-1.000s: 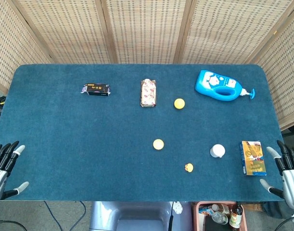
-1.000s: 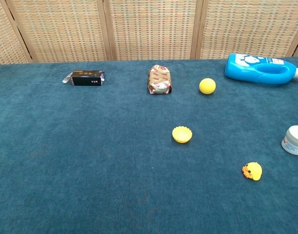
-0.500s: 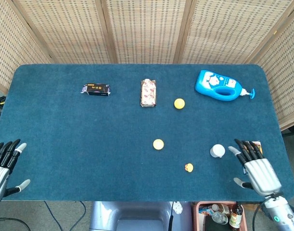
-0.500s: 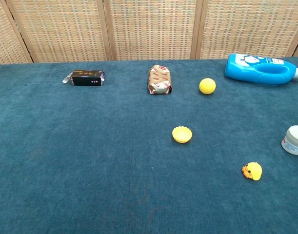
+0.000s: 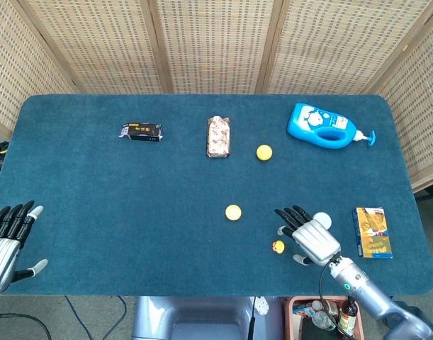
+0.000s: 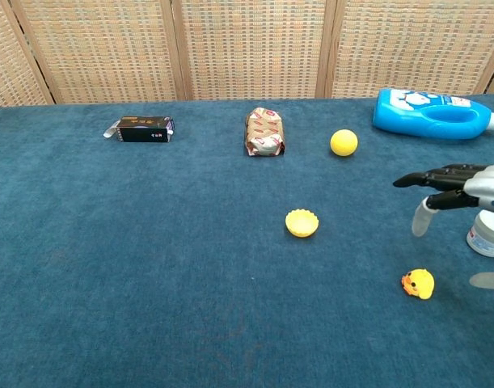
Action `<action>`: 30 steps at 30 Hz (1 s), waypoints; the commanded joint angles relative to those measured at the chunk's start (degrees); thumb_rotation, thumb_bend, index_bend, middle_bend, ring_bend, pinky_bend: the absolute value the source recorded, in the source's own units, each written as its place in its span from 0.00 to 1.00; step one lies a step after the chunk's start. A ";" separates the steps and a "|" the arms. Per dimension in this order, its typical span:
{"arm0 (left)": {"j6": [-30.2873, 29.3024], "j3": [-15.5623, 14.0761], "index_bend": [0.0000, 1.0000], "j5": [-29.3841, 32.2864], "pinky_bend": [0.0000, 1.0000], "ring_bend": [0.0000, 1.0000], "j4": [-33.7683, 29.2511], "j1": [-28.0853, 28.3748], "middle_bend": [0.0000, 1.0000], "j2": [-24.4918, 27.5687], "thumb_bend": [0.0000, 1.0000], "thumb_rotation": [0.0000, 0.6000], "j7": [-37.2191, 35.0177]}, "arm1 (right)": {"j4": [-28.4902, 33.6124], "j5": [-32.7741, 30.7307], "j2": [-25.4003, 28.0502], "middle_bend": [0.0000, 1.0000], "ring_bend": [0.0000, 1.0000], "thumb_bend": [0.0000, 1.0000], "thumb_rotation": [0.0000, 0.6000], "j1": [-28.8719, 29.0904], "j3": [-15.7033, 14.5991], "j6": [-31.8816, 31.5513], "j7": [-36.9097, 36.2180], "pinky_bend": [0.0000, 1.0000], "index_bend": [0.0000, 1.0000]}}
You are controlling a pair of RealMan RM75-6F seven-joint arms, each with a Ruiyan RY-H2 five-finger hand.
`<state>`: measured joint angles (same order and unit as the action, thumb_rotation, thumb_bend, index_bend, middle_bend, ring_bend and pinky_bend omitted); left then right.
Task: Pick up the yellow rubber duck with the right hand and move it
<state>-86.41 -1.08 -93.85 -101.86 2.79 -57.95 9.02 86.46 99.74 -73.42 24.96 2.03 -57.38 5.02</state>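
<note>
Since the earlier frame, the right hand point(image 5: 312, 237) has travelled inward from the table's right edge and now hovers, fingers spread and empty, just beside the yellow rubber duck point(image 6: 418, 284), which sits ungrasped on the cloth, leaving grasp and transfer outstanding.

— What lies along the far side of the blue table point(image 5: 96, 212)?

— A small black box point(image 5: 141, 132), a wrapped packet point(image 5: 218, 137) beside the middle, and a blue pump bottle point(image 5: 324, 127) lying flat (nozzle pointing right).

— And nearer?

— A yellow ball point(image 5: 263, 151) just right of the packet, a yellow scalloped cup point(image 6: 301, 223) mid-table, a white jar point(image 6: 488, 233) and a blue-and-yellow carton point(image 5: 373, 231) near the right edge. A wicker screen point(image 5: 216, 42) stands behind.
</note>
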 commanded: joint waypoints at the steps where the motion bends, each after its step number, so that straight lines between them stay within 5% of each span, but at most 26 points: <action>1: 0.27 0.16 0.00 0.34 0.00 0.00 -0.02 0.19 0.00 -0.08 0.00 1.00 0.42 | -1.44 -0.73 -1.80 0.00 0.00 0.22 1.00 1.03 -0.34 1.28 1.00 0.04 0.33; 30: 0.85 0.09 0.00 1.10 0.00 0.00 -0.39 0.67 0.00 0.35 0.00 1.00 -0.04 | -15.05 2.96 -10.61 0.00 0.00 0.27 1.00 4.51 -4.47 -2.29 0.95 0.07 0.43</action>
<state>-85.56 -1.00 -92.74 -102.24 3.45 -57.59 8.98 71.49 102.63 -83.95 29.40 -2.37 -59.64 5.96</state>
